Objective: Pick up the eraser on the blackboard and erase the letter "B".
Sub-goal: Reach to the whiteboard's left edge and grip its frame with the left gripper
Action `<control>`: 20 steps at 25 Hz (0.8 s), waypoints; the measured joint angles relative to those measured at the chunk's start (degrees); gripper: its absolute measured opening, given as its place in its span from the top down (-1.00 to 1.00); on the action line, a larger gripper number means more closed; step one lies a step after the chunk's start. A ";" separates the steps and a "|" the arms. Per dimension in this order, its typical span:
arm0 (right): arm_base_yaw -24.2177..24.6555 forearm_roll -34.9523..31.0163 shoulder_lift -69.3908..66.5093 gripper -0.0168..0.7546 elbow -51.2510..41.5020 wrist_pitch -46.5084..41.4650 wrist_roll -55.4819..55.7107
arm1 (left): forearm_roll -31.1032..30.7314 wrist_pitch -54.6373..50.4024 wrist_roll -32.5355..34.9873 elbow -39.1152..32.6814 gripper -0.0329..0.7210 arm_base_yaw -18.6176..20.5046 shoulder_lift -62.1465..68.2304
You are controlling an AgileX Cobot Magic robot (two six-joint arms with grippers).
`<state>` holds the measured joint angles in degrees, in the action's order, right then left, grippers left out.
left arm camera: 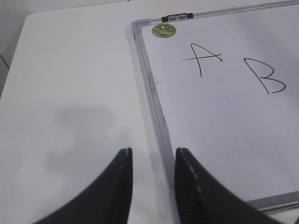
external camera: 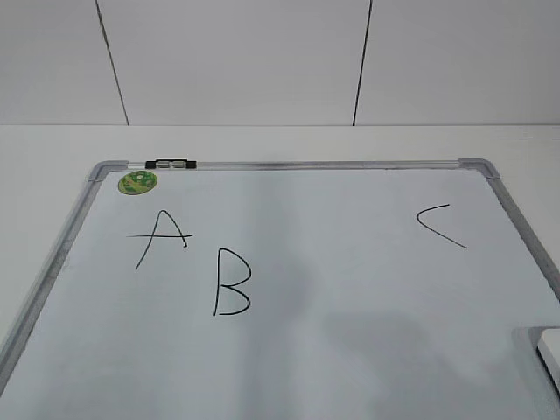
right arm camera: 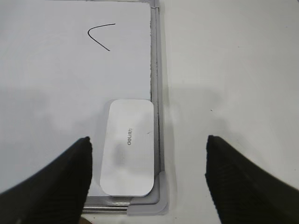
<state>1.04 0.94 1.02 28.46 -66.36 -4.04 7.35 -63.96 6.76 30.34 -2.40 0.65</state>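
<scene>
The whiteboard [external camera: 350, 289] has black letters: "A" [external camera: 162, 236], the letter "B" [external camera: 233, 282] and "C" [external camera: 440, 225]. The eraser [right arm camera: 128, 147] is white and smooth, with small grey print, lying flat in the whiteboard's corner. The right gripper [right arm camera: 147, 175] is spread wide above the eraser. The left gripper [left arm camera: 153, 186] is narrow, holding nothing, over the whiteboard's edge.

Exterior shot chops the eraser [external camera: 551, 348] off at the right edge, only a corner shows. The print on it [right arm camera: 130, 136] is too tiny to read, and the whiteboard [external camera: 289, 164] runs off the bottom.
</scene>
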 joint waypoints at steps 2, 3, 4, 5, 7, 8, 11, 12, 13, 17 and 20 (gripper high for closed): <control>0.00 0.00 0.00 -0.56 0.00 0.00 0.00 | 0.00 0.00 0.00 0.00 0.29 0.00 0.00; 0.00 0.00 0.00 -0.56 0.00 0.00 0.00 | 0.00 0.00 0.00 0.00 0.29 0.00 0.00; 0.00 0.00 0.00 -0.56 0.00 0.00 0.00 | 0.00 0.00 0.00 0.00 0.29 0.00 0.00; 0.00 0.00 0.00 -0.56 0.00 0.00 0.00 | 0.00 0.00 0.00 0.00 0.29 0.00 0.00; 0.00 0.00 0.00 -0.56 0.00 0.00 0.00 | 0.00 0.00 0.00 0.00 0.29 0.00 0.00; 0.00 0.00 0.00 -0.56 0.00 0.00 0.00 | 0.00 0.00 0.00 0.00 0.29 0.00 0.00; 0.00 0.00 0.00 -0.56 0.00 0.00 0.00 | 0.00 0.00 0.00 0.00 0.29 0.00 0.00; 0.00 0.00 0.00 -0.56 0.00 0.00 0.00 | 0.00 0.00 0.00 0.00 0.29 0.00 0.00; 0.00 0.00 0.00 -0.56 0.00 0.00 0.00 | 0.00 0.00 0.00 0.00 0.29 0.00 0.00; 0.00 0.04 0.00 -0.56 0.00 0.00 0.00 | 0.00 0.00 0.00 0.00 0.29 0.00 0.00; 0.00 0.04 0.00 -0.56 0.00 0.00 0.00 | 0.00 0.00 0.00 0.00 0.29 0.00 0.00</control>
<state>1.04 0.98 1.02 28.46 -66.36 -4.04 7.35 -63.96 6.76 30.34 -2.40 0.65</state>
